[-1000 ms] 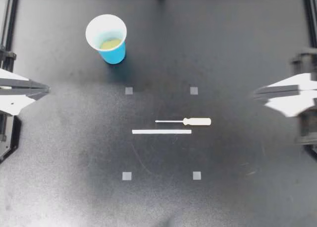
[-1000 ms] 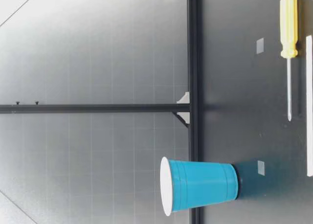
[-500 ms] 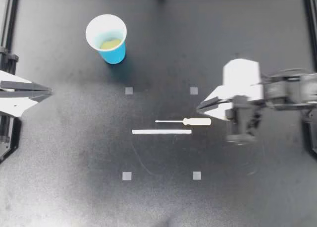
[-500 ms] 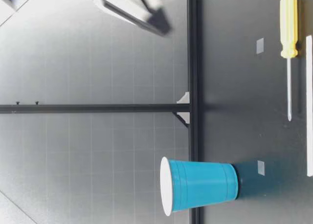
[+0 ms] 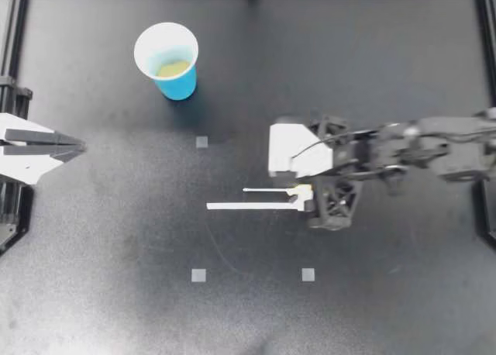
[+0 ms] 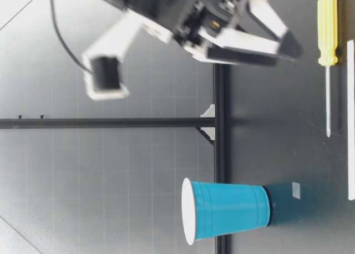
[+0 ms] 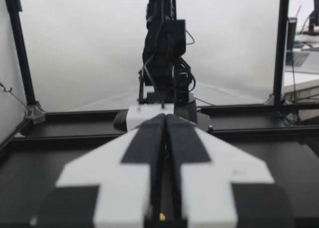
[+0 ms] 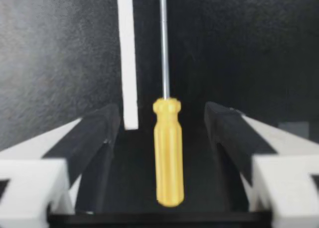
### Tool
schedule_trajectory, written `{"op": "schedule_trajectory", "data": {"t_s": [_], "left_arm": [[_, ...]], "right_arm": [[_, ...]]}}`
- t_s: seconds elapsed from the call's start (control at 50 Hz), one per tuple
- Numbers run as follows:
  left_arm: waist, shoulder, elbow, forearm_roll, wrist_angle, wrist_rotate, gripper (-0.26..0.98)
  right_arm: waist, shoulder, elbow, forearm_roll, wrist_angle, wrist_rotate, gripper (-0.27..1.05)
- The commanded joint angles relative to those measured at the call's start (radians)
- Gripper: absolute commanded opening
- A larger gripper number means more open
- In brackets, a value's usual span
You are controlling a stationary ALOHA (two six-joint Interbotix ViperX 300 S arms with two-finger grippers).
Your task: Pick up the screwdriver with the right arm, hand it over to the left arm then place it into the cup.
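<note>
1. My right gripper point(image 5: 304, 196) has moved in from the worktop point(image 5: 116, 254) edge, where it sat a second ago. Half a second ago it was just off the butt end of the screwdriver point(image 5: 271, 190); now it hangs over the handle and hides most of it from above.
2. In the right wrist view this gripper point(image 8: 164, 118) is wide open. The yellow handle of the screwdriver point(image 8: 168, 153) lies between its fingers point(image 8: 94, 138), touching neither, and the shaft points straight ahead of it.
3. In the low view my right gripper point(image 6: 285, 51) is much lower than half a second ago, with its tips close above the worktop. The screwdriver point(image 6: 327, 60) lies flat, below those tips.
4. The screwdriver has not shifted in any frame.
5. The white strip point(image 5: 252, 206) lies parallel to the shaft, where it was before. From the right wrist, the strip point(image 8: 127, 58) ends just ahead of one finger.
6. My left gripper point(image 5: 74, 147) stays at its own edge, far from my right gripper. Its own view shows this gripper point(image 7: 166, 121) closed on nothing, with my right arm point(image 7: 164, 54) ahead.
7. The blue cup point(image 5: 180, 84) stands upright and unmoved, well apart from both grippers; the low view shows the cup point(image 6: 227, 209) upright too.
</note>
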Motion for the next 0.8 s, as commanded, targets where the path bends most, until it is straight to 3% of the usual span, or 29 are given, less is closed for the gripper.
{"op": "schedule_trajectory", "data": {"t_s": [0.0,0.56,0.78], "left_arm": [[-0.002,0.009,-0.011,0.000,-0.003,0.002,0.13],[-0.003,0.008,-0.006,-0.002,-0.002,-0.005,0.13],[-0.002,0.009,-0.006,-0.002,-0.002,-0.006,0.13]], "right_arm": [[-0.008,0.021,-0.041,-0.002,0.012,0.000,0.64],[-0.017,0.097,-0.037,-0.035,0.018,0.008,0.62],[-0.017,0.098,-0.034,-0.041,0.029,0.009,0.46]]}}
